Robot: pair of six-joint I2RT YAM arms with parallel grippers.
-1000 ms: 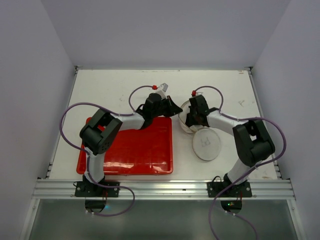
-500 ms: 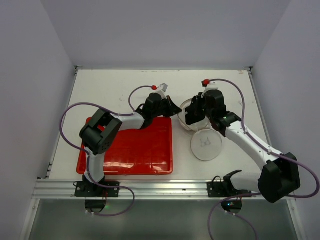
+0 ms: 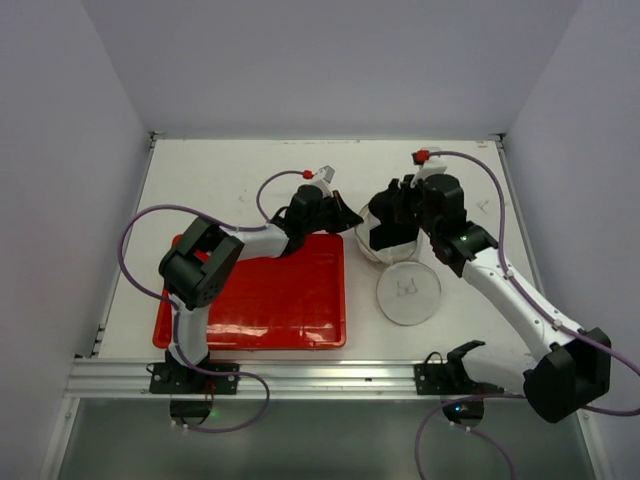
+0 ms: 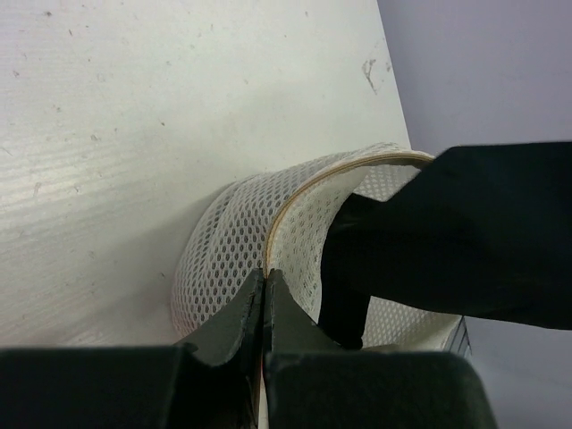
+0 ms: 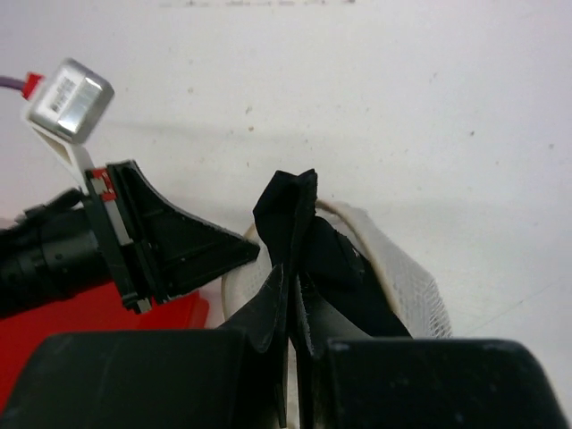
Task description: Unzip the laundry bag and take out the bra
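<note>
- Red tray [image 3: 255,300]: lower left of top view, flat on the white table [image 3: 220,170]. Left arm lies across its upper edge.
- Left gripper [image 3: 350,220]: centre of top view, just past the tray's upper right corner. In the wrist view its fingers [image 4: 234,315] are pressed together, pinching the stiff rim of the laundry bag at the bottom centre.
- Laundry bag [image 4: 228,246]: whitish mesh pouch on the table, right of the tray and between the two grippers. It is tipped so the mouth faces right in the left wrist view. Zip not visible; the mouth stands agape.
- Bra [image 5: 344,268]: black fabric, partly inside the bag's mouth. One end is drawn up to a peak in mid-frame of the right wrist view.
- Right gripper [image 5: 293,273]: over the bag, right of centre in the top view. Tips are closed tight on that raised fold of the bra.
- Flat round whitish disc [image 3: 408,292] with a small dark mark: on the table just below the bag. Cannot tell if it is joined to the bag.
</note>
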